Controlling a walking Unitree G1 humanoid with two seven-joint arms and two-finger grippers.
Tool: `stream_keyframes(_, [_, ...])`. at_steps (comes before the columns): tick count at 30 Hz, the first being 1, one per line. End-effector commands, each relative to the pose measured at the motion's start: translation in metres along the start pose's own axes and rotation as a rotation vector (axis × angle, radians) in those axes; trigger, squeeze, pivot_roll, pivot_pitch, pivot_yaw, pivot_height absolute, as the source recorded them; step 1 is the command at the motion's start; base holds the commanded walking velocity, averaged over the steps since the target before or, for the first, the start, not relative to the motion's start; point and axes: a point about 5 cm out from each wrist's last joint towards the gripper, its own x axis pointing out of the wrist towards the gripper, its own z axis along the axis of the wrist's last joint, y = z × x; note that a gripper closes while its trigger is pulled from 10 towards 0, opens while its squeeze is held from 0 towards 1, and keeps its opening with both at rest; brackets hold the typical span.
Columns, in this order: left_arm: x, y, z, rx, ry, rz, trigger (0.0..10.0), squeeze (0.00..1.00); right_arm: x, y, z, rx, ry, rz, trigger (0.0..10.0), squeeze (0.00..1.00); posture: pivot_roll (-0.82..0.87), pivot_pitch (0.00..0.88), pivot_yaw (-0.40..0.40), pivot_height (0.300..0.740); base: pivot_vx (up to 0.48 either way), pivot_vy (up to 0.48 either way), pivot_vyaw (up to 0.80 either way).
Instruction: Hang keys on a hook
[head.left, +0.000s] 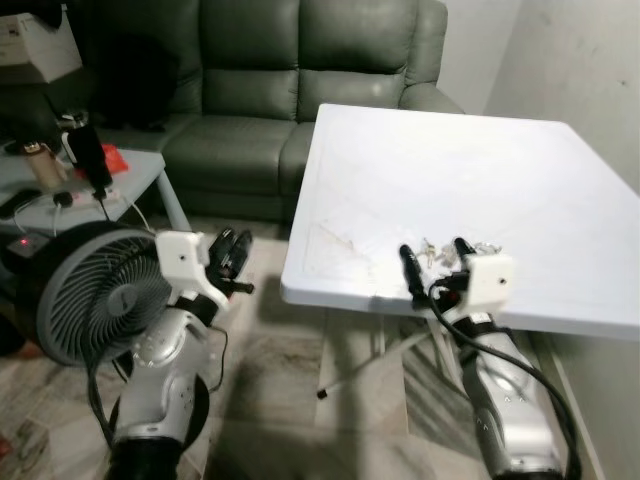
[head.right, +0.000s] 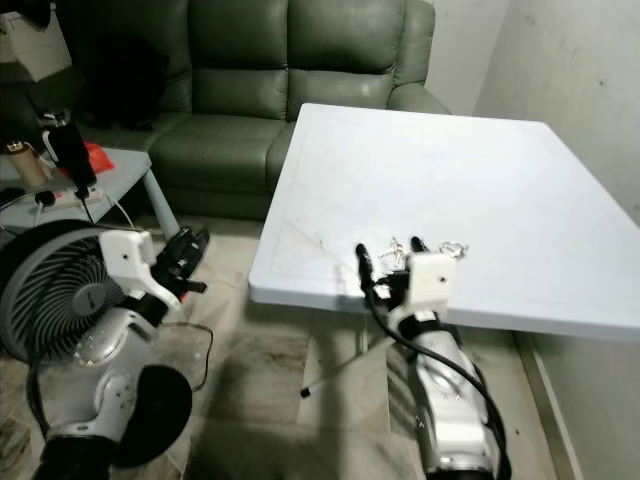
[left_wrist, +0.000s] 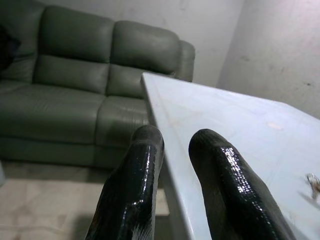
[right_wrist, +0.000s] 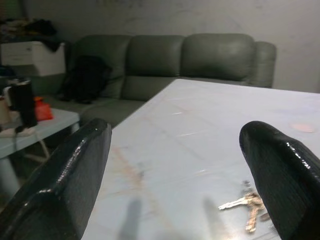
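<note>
A small bunch of silver keys (right_wrist: 247, 205) lies on the white table (head.left: 450, 170) near its front edge. My right gripper (head.left: 437, 258) is open at that edge, with its right black finger in front of the middle of the keys (head.right: 395, 248) and just short of them. Nothing is held between its fingers (right_wrist: 75, 170). My left gripper (head.left: 232, 255) hangs off the table's left side over the floor, pointing toward the sofa. Its two fingertips (left_wrist: 147, 145) are close together with nothing between them.
A grey-green sofa (head.left: 270, 90) stands behind the table. A round floor fan (head.left: 95, 290) is at my left, beside a low side table (head.left: 120, 190) with small items and cables. A wall (head.left: 590, 60) runs along the right. Folding table legs (head.left: 370, 360) stand underneath.
</note>
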Motion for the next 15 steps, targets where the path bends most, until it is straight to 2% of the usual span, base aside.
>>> stream_keyframes(1, [0.0042, -0.0096, -0.0014, -0.01, 0.004, -0.03, 10.0, 0.0, -0.0024, -0.0087, 0.0024, -0.012, -0.002, -0.026, 10.0, 0.0, -0.1, 0.0, -0.006, 0.74, 0.352, 0.0, 0.0])
stream_keyframes(15, [0.0057, -0.0107, -0.0012, -0.009, 0.003, -0.037, 10.0, 0.0, -0.0013, -0.0078, 0.0021, -0.014, 0.0, -0.017, 10.0, 0.0, -0.1, 0.0, -0.008, 0.74, 0.354, 0.0, 0.0])
